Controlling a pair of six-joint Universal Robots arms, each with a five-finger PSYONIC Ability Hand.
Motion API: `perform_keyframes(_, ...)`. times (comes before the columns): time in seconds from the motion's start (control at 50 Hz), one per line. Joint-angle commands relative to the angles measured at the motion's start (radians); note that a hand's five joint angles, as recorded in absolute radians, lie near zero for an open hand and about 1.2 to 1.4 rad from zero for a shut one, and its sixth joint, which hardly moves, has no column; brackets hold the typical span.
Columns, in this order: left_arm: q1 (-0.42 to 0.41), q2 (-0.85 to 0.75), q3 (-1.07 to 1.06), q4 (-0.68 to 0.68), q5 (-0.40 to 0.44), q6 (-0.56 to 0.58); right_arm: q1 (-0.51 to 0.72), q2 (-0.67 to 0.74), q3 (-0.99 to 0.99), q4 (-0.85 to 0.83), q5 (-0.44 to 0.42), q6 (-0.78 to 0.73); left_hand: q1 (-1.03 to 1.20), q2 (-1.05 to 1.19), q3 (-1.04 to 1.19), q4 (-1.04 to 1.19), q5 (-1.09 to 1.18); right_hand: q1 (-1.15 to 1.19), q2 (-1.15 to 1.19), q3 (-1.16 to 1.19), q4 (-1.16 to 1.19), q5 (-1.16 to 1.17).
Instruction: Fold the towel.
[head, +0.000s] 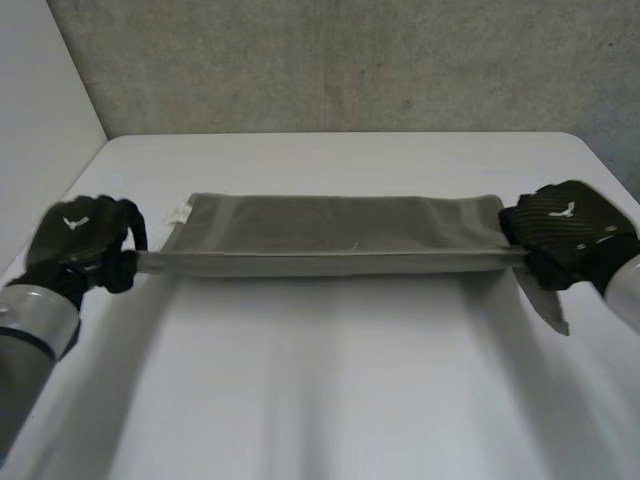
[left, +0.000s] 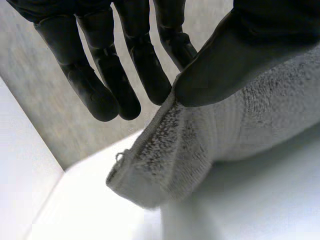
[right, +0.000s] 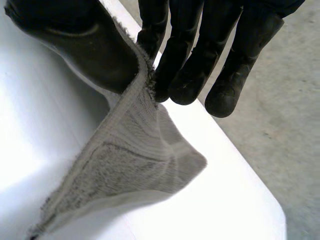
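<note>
On the white bench (head: 330, 380) I see the grey towel (head: 330, 235) stretched taut. My left hand (head: 80, 245) pinches its left end between thumb and fingers; my right hand (head: 565, 232) pinches the right end likewise.

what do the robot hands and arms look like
The left robot hand and right robot hand are black, each with a small white bird-like mark on the back; the right one's back has a woven sheen. The fingers are thick and segmented, with rounded tips. The left arm is a light grey cylinder with a dark band; the right arm is light grey too.
</note>
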Motion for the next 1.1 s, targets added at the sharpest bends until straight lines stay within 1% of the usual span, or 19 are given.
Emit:
perform_keyframes(0.02, 0.016, 0.168, 0.014, -0.09, 0.075, 0.005, -0.023, -0.077, -0.126, 0.184, -0.041, -0.018, -0.056, -0.118, -0.147, -0.124, -0.29, 0.066, 0.058, 0.062, 0.053, 0.039)
perform_keyframes(0.16, 0.023, 0.142, 0.047, -0.087, 0.083, 0.005, -0.02, 0.0, -0.21, 0.189, -0.102, -0.033, -0.056, -0.118, -0.147, -0.124, -0.29, 0.066, 0.058, 0.062, 0.053, 0.039)
perform_keyframes(0.2, 0.023, 0.098, 0.057, -0.079, 0.083, 0.008, -0.013, 0.116, -0.252, 0.19, -0.104, -0.084, -0.056, -0.118, -0.147, -0.124, -0.29, 0.066, 0.058, 0.062, 0.053, 0.039)
perform_keyframes(0.24, 0.013, -0.047, 0.109, -0.031, 0.077, 0.014, -0.005, 0.176, -0.279, 0.192, -0.108, -0.119, -0.056, -0.118, -0.147, -0.124, -0.29, 0.066, 0.058, 0.062, 0.053, 0.039)
perform_keyframes(0.26, 0.013, -0.048, 0.109, -0.03, 0.077, 0.014, -0.005, 0.176, -0.279, 0.192, -0.108, -0.119, -0.056, -0.118, -0.147, -0.124, -0.29, 0.066, 0.058, 0.062, 0.053, 0.039)
perform_keyframes(0.3, 0.0, -0.187, 0.184, 0.002, 0.066, 0.015, 0.018, 0.302, -0.345, 0.194, -0.082, -0.182, -0.056, -0.118, -0.147, -0.124, -0.29, 0.066, 0.058, 0.062, 0.053, 0.039)
perform_keyframes(0.36, -0.006, -0.258, 0.229, 0.005, 0.064, 0.015, 0.038, 0.434, -0.438, 0.2, -0.067, -0.236, -0.056, -0.118, -0.147, -0.124, -0.29, 0.066, 0.058, 0.062, 0.053, 0.039)
perform_keyframes(0.4, -0.024, -0.403, 0.35, 0.002, 0.063, 0.015, 0.045, 0.501, -0.489, 0.2, -0.056, -0.256, -0.056, -0.118, -0.147, -0.124, -0.29, 0.066, 0.058, 0.062, 0.053, 0.039)
perform_keyframes(0.58, -0.084, -0.694, 0.682, -0.001, 0.024, 0.015, 0.059, 0.802, -0.807, 0.178, -0.038, -0.274, -0.056, -0.118, -0.147, -0.124, -0.29, 0.066, 0.058, 0.062, 0.053, 0.039)
perform_keyframes(0.68, -0.122, -0.871, 0.923, -0.029, 0.0, 0.017, 0.064, 0.911, -0.923, 0.117, -0.035, -0.277, -0.056, -0.118, -0.147, -0.124, -0.29, 0.066, 0.058, 0.062, 0.053, 0.039)
perform_keyframes(0.92, -0.129, -1.048, 1.132, -0.079, -0.006, 0.015, 0.061, 1.008, -1.01, -0.041, -0.052, -0.276, -0.056, -0.118, -0.147, -0.124, -0.29, 0.059, 0.05, 0.054, 0.045, 0.031)
perform_keyframes(0.96, -0.129, -1.057, 1.142, -0.078, -0.006, 0.015, 0.053, 1.028, -1.011, -0.099, -0.055, -0.276, -0.056, -0.118, -0.147, -0.124, -0.29, -0.262, -0.27, -0.266, -0.276, -0.29)
perform_keyframes(0.98, -0.129, -1.065, 1.151, -0.076, -0.006, 0.012, 0.053, 1.028, -1.011, -0.099, -0.055, -0.276, -0.056, -0.118, -0.147, -0.124, -0.29, -0.264, -0.273, -0.269, -0.278, -0.292)
perform_keyframes(1.0, -0.129, -1.068, 1.157, -0.076, -0.008, 0.011, 0.052, 1.035, -1.013, -0.128, -0.053, -0.274, -0.16, -0.222, -0.252, -0.228, -0.394, -0.718, -0.726, -0.722, -0.731, -0.745)
perform_keyframes(1.02, -0.129, -1.068, 1.157, -0.076, -0.008, 0.011, 0.052, 1.036, -1.013, -0.129, -0.053, -0.274, -0.161, -0.223, -0.253, -0.229, -0.395, -0.722, -0.731, -0.727, -0.736, -0.75)
perform_keyframes(1.04, -0.129, -1.068, 1.159, -0.079, -0.008, 0.011, 0.052, 1.037, -1.011, -0.148, -0.046, -0.273, -0.574, -0.636, -0.665, -0.642, -0.808, -1.155, -1.164, -1.16, -1.169, -1.183)
perform_keyframes(1.06, -0.129, -1.065, 1.157, -0.081, -0.009, 0.011, 0.052, 1.037, -1.01, -0.161, -0.052, -0.276, -0.886, -0.948, -0.978, -0.954, -1.12, -1.155, -1.164, -1.16, -1.169, -1.183)
perform_keyframes(1.08, -0.129, -1.065, 1.157, -0.081, -0.009, 0.011, 0.052, 1.037, -1.01, -0.161, -0.052, -0.276, -0.89, -0.951, -0.981, -0.957, -1.123, -1.155, -1.164, -1.16, -1.169, -1.183)
perform_keyframes(1.1, -0.129, -1.058, 1.151, -0.084, -0.014, 0.011, 0.058, 1.036, -1.005, -0.162, -0.046, -0.268, -1.052, -1.114, -1.144, -1.12, -1.286, -1.155, -1.164, -1.16, -1.169, -1.183)
